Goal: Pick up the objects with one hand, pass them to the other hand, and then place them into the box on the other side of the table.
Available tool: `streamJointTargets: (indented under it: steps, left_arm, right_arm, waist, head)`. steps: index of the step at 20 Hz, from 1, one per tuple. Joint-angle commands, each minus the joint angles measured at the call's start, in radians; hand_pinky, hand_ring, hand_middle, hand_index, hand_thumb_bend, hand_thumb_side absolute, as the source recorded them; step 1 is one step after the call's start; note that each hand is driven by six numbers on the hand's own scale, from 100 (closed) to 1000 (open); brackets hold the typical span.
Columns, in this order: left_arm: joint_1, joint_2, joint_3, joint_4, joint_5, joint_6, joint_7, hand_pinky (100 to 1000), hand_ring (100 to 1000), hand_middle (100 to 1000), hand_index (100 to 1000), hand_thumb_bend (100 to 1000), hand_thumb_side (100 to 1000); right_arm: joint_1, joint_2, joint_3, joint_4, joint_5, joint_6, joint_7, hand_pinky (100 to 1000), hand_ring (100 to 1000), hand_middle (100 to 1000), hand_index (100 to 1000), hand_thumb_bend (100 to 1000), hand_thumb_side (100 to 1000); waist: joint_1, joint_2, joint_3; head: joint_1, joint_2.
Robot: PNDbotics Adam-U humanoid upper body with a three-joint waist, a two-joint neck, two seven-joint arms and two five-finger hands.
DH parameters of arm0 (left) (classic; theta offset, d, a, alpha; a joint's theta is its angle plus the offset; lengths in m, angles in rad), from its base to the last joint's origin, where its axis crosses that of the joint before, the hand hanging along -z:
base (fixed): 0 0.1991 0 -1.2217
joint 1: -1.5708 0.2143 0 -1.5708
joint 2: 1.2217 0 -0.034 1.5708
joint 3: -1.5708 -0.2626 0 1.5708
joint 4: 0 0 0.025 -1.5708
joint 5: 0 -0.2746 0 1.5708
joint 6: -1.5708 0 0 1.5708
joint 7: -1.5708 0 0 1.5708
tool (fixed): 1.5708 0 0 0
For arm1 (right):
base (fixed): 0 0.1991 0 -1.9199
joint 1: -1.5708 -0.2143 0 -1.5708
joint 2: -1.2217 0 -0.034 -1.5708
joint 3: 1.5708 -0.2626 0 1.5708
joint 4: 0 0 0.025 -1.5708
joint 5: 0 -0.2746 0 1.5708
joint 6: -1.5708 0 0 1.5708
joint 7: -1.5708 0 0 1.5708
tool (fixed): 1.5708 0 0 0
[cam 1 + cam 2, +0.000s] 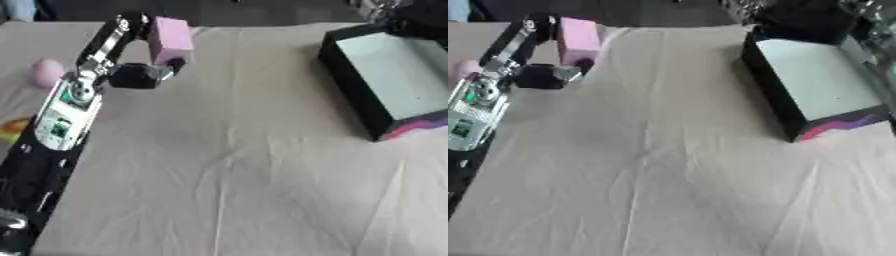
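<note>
My left hand (138, 50) is raised over the table's left side, its fingers and thumb closed round a pink rectangular block (170, 40) that stands upright in the grip. The black arm with its silver wrist runs back to the lower left corner. A pale pink rounded object (47, 71) lies on the cloth to the left of the arm. A black box with a pale inside (394, 70) stands at the right side of the table, well apart from the hand. My right hand shows in part at the top right of both views.
A beige cloth (236, 165) covers the table, with creases through the middle. Something yellow and orange (10, 127) peeks in at the left edge. Dark shapes stand beyond the box at the far right (807, 20).
</note>
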Motion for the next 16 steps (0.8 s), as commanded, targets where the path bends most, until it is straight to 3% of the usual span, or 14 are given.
streamJointTargets:
  steps: [1, 16]
  left_arm:
    - [-0.007, -0.002, -0.005, -0.009, -0.02, -0.022, 0.006, 744, 655, 605, 538, 100, 157]
    - [-0.015, -0.064, -0.04, -0.015, -0.092, -0.079, 0.032, 743, 652, 606, 539, 100, 126]
  right_arm:
    - [-0.027, 0.015, 0.013, -0.009, 0.038, -0.002, 0.044, 966, 916, 951, 967, 100, 582]
    - [-0.093, 0.116, 0.103, 0.086, 0.121, -0.035, 0.158, 962, 921, 958, 971, 100, 595]
  waist:
    - [-0.014, -0.045, 0.001]
    - [-0.02, -0.048, 0.011]
  head:
    - [-0.006, 0.006]
    - [-0.027, 0.006]
